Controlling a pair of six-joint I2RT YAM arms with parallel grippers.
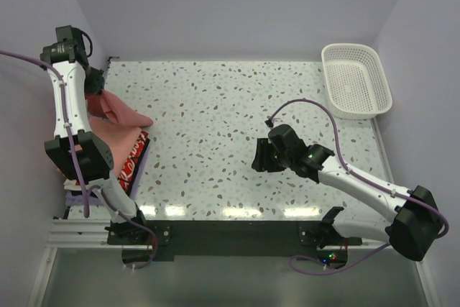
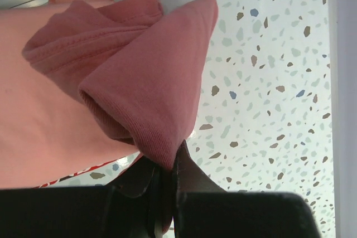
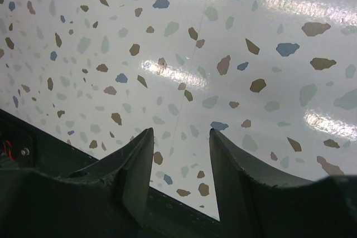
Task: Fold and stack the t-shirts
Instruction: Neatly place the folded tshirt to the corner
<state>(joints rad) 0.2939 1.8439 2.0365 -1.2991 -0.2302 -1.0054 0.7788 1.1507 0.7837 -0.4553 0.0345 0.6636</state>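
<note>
Pinched tight in the left gripper point(image 2: 167, 163) is a hemmed edge of the brick-red t-shirt point(image 2: 150, 76), which hangs bunched and unfolded over the salmon-pink folded tee point(image 2: 39, 132). That tee lies at the left edge of the bench point(image 1: 215, 106) and tops a pile that includes a dark red-lettered tee point(image 1: 136, 162). Mid-bench, the right gripper point(image 3: 181, 137) hovers half spread and empty, well apart from the white lattice basket point(image 1: 356, 80) in the far right corner. By my judgement the task is well along: several tees look folded and stacked, while the red one is not yet folded or laid on the pile.
</note>
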